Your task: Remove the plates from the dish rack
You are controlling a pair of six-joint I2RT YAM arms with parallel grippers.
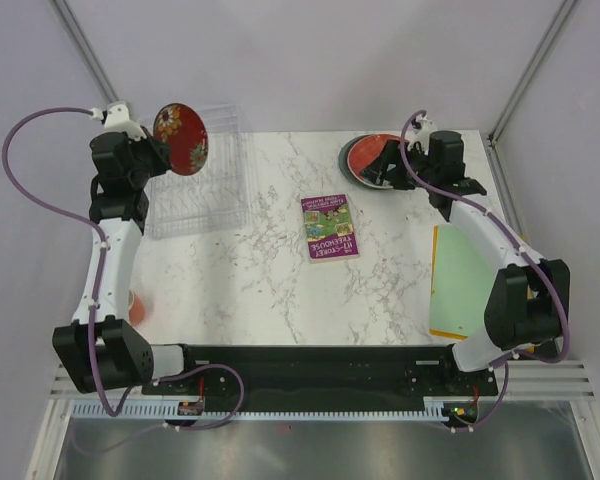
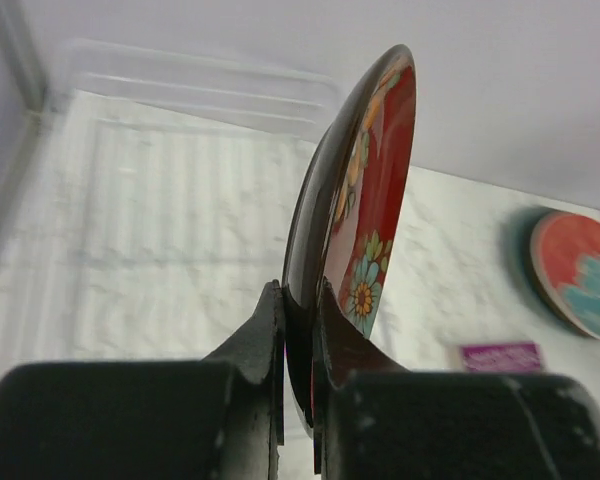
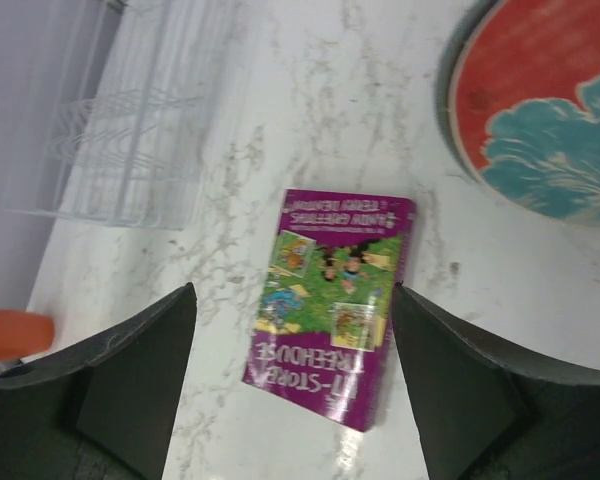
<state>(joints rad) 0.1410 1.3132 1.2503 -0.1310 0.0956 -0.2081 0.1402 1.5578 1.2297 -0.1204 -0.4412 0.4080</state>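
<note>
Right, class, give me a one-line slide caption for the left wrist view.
Left gripper pinches a red flowered plate on edge by its rim, clear dish rack behind.

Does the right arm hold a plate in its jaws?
No, the right jaws stand wide apart with nothing between them, and the purple book shows below them.

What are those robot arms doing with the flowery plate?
They are taking plates out of a rack. The left pincer is shut on the rim of a red flowery plate, holding it on edge above the clear dish rack. The right pincer hangs open beside the plates on the table. A purple book lies in between.
</note>
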